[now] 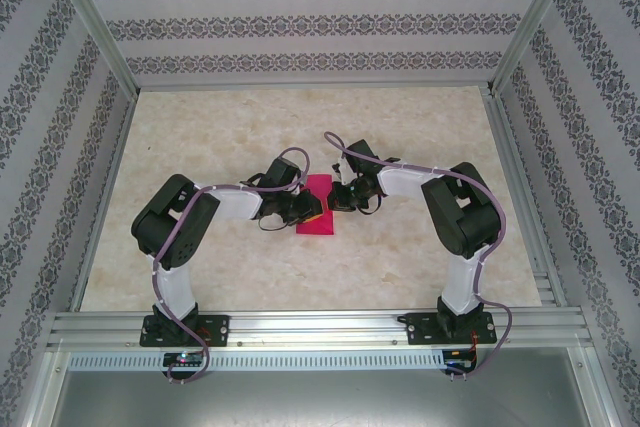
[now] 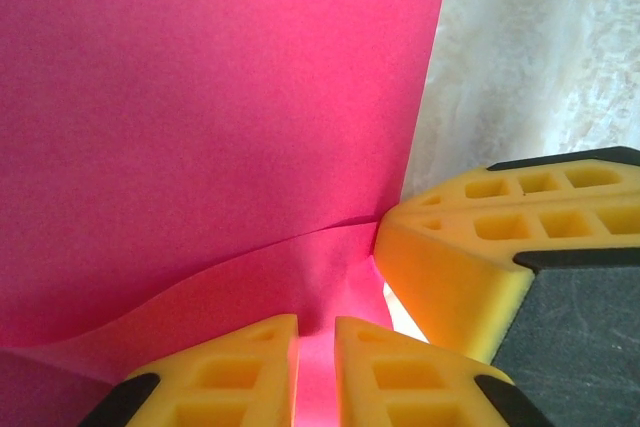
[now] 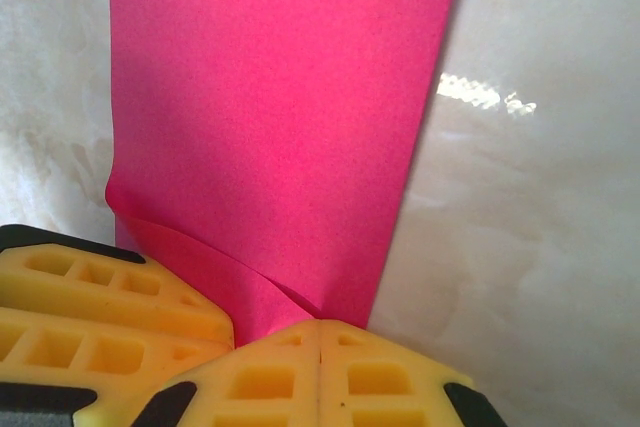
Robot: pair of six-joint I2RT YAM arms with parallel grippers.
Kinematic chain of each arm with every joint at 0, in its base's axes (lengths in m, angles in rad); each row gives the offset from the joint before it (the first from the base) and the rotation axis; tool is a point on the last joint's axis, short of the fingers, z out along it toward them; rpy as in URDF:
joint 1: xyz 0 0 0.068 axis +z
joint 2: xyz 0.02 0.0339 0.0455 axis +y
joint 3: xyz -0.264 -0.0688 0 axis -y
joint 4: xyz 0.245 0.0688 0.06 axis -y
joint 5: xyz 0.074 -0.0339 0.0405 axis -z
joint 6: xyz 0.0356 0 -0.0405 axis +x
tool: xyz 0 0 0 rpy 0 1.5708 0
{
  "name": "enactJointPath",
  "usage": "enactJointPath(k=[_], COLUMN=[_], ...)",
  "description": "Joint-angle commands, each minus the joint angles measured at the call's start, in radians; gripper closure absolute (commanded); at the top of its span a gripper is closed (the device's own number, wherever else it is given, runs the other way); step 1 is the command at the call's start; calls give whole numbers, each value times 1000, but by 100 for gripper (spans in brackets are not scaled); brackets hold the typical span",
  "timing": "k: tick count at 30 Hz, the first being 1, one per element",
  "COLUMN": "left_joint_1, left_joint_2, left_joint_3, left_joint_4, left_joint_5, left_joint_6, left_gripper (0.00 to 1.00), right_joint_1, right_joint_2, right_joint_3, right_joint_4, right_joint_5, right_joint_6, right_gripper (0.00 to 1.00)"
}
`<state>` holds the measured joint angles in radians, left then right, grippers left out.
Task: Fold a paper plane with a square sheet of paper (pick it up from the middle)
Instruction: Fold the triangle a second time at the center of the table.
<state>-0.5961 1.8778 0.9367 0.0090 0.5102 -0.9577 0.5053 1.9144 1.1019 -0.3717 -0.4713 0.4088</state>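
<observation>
1. The paper (image 1: 320, 219) lies on the table (image 1: 420, 137) midway between the two arms, with a gripper at each side of it.
2. The right gripper (image 3: 320, 352) has its jaws fully together. A lifted flap of the paper's near edge runs straight into the closed tips, so I read that edge as pinched and raised a little off the table.
3. The left gripper (image 2: 316, 372) has its jaws a sliver apart, with pink showing in the gap. I cannot tell whether it nips the paper or only presses down on it. Its tips sit just beside the right gripper's fingers, at the same lifted edge.
4. From above, the paper reads as a strip longer than it is wide, not a square. I judge an early lengthwise fold is in hand, with the nose and wings not yet made.
5. The long axis runs away from the arm bases toward the far wall, leaning slightly to the left at the near end. Both ends are square-cut, so there is no nose and it points nowhere yet.
6. For the next move I would want the left tips pinning the flat layer while the right carries its flap across. Edges must line up before any crease is pressed, since thin paper will skew or buckle if pulled unevenly.
</observation>
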Motion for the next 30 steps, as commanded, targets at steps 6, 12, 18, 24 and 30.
enactJointPath(k=[6, 12, 18, 24, 30], left_joint_1=[-21, -24, -26, -27, -29], left_joint_2=[28, 25, 24, 24, 21], left_joint_3=[19, 22, 23, 24, 28], left_joint_4=[-106, -135, -145, -138, -134], left_joint_5=[-55, -78, -88, -81, -75], left_joint_6=[-6, -6, -9, -8, -6], left_gripper=[83, 84, 86, 87, 87], right_joint_1=[-25, -18, 6, 21, 19], right_joint_2=[-74, -107, -78, -32, 22], right_joint_3=[20, 4, -9, 10, 28], right_joint_4=[-31, -33, -22, 1, -19], right_joint_5=[34, 7, -24, -49, -15], right_joint_6=[14, 13, 20, 26, 24], right_gripper=[81, 83, 90, 93, 94])
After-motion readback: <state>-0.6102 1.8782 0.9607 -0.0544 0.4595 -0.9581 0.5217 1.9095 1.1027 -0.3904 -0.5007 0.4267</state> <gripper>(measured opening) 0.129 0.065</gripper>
